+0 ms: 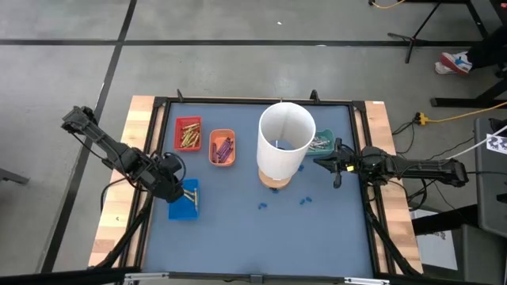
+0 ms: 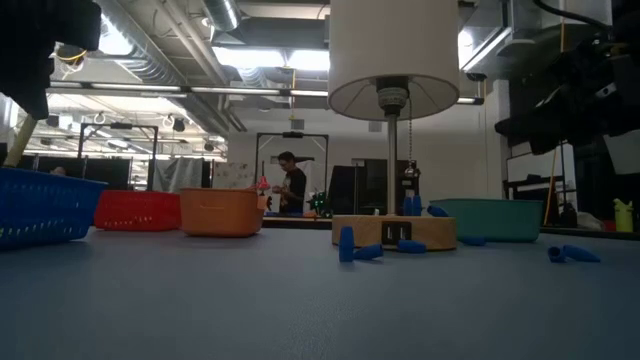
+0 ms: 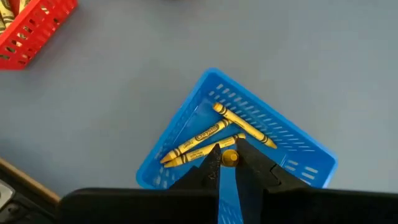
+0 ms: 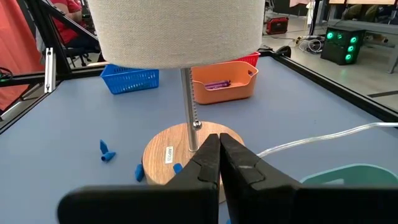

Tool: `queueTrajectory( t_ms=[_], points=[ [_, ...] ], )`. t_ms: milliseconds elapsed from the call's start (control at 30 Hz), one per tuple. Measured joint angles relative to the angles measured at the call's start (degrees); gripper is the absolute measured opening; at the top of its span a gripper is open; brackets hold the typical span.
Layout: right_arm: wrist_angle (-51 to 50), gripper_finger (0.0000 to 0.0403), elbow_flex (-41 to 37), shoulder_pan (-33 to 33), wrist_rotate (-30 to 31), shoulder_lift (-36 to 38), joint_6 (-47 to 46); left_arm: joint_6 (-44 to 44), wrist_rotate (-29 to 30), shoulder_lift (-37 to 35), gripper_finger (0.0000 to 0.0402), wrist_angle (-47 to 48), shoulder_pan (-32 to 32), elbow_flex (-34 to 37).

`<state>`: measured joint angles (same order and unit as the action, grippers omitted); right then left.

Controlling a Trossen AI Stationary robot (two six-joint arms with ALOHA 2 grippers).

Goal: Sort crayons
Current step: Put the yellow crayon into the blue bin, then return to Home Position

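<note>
My left gripper point(image 3: 227, 163) hung over the blue tray point(image 1: 184, 199) at the lower left of the overhead frame, its jaws pinching a yellow crayon point(image 3: 229, 158) end-on. The tray was slotted plastic mesh with straight walls, and three more yellow crayons point(image 3: 205, 138), paper-wrapped sticks, lay crossed on its floor.

At upper left of the overhead frame sat two more trays, side by side: a red mesh tray point(image 1: 188, 133) holding gold-brown crayons point(image 1: 188, 136), too many and too small for me to count, and a smooth orange tray point(image 1: 222, 148) with rounded corners holding purple crayons point(image 1: 224, 148).

My right gripper point(image 4: 219, 157) waited at centre right, jaws pressed together on nothing, just beside a lamp point(image 1: 285, 141) with a white cloth drum shade, a thin metal stem and a round wooden base point(image 4: 165, 157). A teal tray point(image 2: 490, 218) behind it held grey crayons point(image 1: 320, 144).

Small blue cone-shaped caps point(image 1: 303, 199) lay scattered on the matte blue table point(image 1: 261, 245) below the lamp; I counted about six overhead.
</note>
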<state>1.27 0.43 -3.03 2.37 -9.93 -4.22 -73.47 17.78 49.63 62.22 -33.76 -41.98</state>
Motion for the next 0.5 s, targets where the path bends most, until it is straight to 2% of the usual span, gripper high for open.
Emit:
queueTrajectory(
  t_ms=[333,500],
  points=[
    [-0.06,0.001,0.02,0.0,0.0,0.0,0.01,-1.42,0.42,1.04,0.0089,-0.14,-0.01,0.0],
    [-0.08,0.001,0.02,0.0,-0.01,0.56,0.01,1.35,5.98,1.04,0.0108,-3.15,-0.02,0.0]
  ],
)
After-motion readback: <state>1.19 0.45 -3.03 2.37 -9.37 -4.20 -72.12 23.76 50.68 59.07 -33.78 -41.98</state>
